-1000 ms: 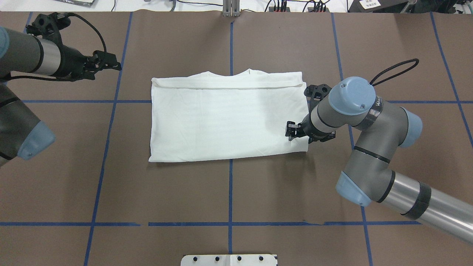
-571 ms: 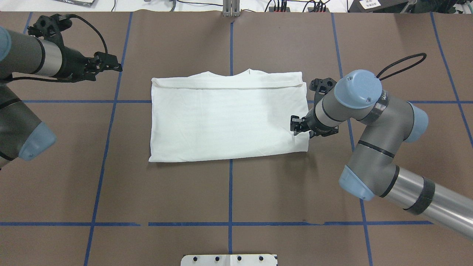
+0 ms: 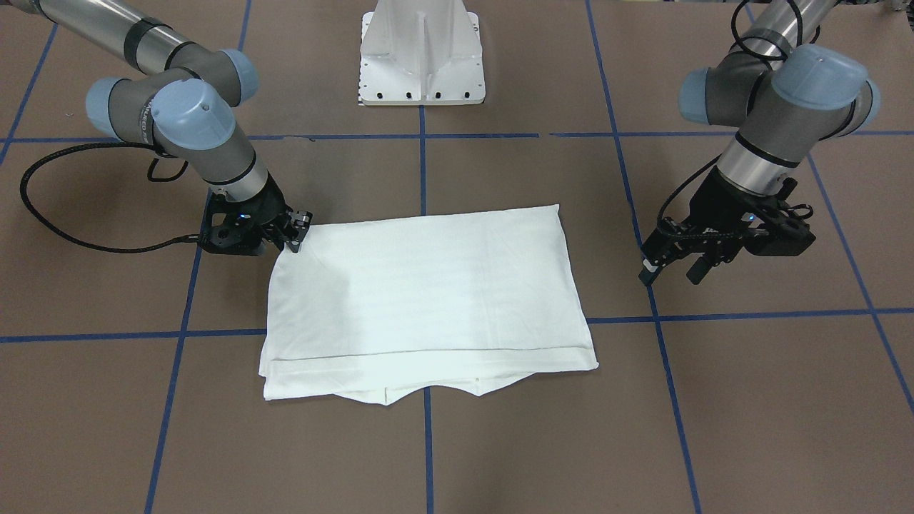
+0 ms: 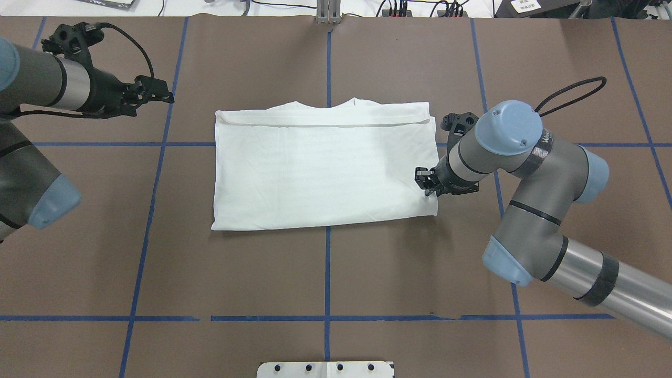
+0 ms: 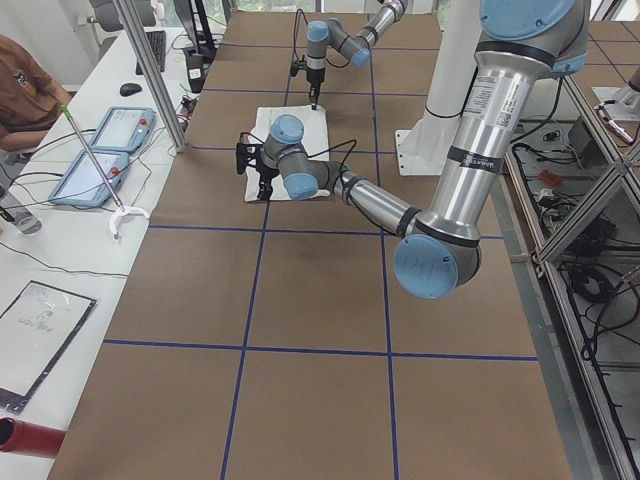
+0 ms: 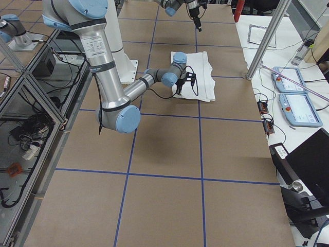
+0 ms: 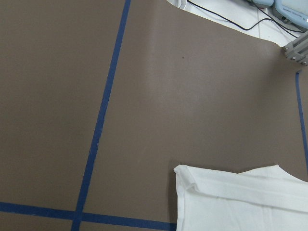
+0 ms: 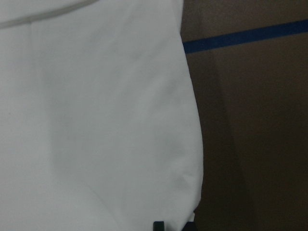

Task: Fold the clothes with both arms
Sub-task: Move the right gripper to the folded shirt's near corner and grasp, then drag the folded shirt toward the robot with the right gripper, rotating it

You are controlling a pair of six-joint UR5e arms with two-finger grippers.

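Observation:
The white shirt (image 4: 320, 168) lies flat on the brown table, folded into a rectangle with its collar at the far edge; it also shows in the front view (image 3: 428, 285). No printed text shows on the shirt. My right gripper (image 4: 424, 184) sits low at the shirt's right edge near the front corner, seen in the front view (image 3: 296, 234), and is nearly closed. The right wrist view shows the shirt's edge (image 8: 96, 120) and two dark fingertips (image 8: 159, 225). My left gripper (image 4: 167, 92) is open and empty, well left of the shirt (image 3: 670, 275). The left wrist view shows the shirt's far left corner (image 7: 231, 197).
Blue tape lines (image 4: 327, 273) grid the brown table. The white pedestal base (image 3: 421, 57) stands at the robot's side. The right arm's black cable loop (image 3: 43, 214) hangs out beside it. A side bench with tablets (image 5: 100, 150) runs along the far edge.
My right gripper has barely moved, still at the shirt's right edge. My left gripper has barely shifted. The shirt has not moved.

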